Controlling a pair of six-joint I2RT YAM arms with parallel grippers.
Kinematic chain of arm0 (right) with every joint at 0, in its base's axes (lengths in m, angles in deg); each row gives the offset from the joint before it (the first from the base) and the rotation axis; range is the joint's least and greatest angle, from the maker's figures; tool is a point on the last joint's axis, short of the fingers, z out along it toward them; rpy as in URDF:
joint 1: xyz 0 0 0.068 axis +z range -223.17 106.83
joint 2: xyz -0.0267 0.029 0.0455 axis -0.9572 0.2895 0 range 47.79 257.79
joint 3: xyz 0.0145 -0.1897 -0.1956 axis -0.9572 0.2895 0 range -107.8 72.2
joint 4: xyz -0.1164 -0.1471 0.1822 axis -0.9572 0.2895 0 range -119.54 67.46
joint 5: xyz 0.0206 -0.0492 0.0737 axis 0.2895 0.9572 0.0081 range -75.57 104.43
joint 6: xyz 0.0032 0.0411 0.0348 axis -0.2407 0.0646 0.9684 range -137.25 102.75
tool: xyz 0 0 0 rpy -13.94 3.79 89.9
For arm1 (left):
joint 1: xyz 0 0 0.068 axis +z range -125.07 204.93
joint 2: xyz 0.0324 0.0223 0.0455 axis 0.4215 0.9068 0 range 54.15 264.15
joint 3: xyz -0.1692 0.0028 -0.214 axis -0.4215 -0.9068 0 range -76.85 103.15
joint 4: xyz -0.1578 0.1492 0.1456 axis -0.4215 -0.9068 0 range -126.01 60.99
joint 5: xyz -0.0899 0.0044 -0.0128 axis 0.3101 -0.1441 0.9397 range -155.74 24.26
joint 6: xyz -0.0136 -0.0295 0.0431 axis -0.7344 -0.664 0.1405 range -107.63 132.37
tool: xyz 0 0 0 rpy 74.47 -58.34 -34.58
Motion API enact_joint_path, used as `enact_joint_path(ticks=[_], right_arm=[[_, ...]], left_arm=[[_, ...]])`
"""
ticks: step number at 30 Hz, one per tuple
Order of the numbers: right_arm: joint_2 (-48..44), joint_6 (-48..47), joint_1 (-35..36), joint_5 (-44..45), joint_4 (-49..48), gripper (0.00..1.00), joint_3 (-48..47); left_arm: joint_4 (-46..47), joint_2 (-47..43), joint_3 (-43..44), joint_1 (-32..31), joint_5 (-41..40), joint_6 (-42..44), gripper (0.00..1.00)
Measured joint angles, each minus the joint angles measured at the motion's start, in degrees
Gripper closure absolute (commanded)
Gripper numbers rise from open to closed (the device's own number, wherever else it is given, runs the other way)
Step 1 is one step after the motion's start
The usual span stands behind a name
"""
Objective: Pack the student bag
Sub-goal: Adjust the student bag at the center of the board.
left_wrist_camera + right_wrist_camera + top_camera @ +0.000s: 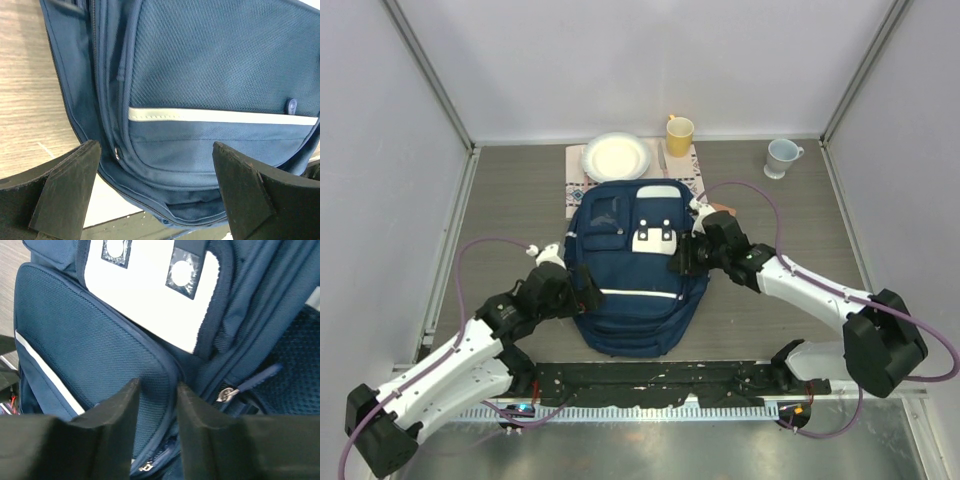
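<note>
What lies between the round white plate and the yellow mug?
In the top external view, a thin grey utensil lies on the patterned placemat between the round white plate and the yellow mug; its kind is too small to tell.

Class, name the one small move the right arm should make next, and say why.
Probably nudge the right tool sideways onto the zipper pull of the student bag. The tool stands narrowly open over plain fabric, the pull lies just beside it, and the zip there looks closed, so nothing can go in yet.
</note>
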Motion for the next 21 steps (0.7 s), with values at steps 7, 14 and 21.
enact_joint_path(ticks=[7, 14, 21], right_arm=[[-2.0, 2.6, 0.0, -1.6, -2.3, 0.99, 1.7], [-8.5, 9.2, 3.7, 4.2, -9.4, 0.99, 9.0], [-14.7, 17.9, 16.1, 19.7, -12.4, 0.99, 15.4]], left_arm=[[0.3, -1.4, -3.4, -0.1, 1.8, -2.5, 0.13], [3.7, 2.4, -5.7, -0.2, 0.0, -4.0, 0.30], [2.0, 10.5, 1.0, 0.2, -5.9, 0.5, 0.17]])
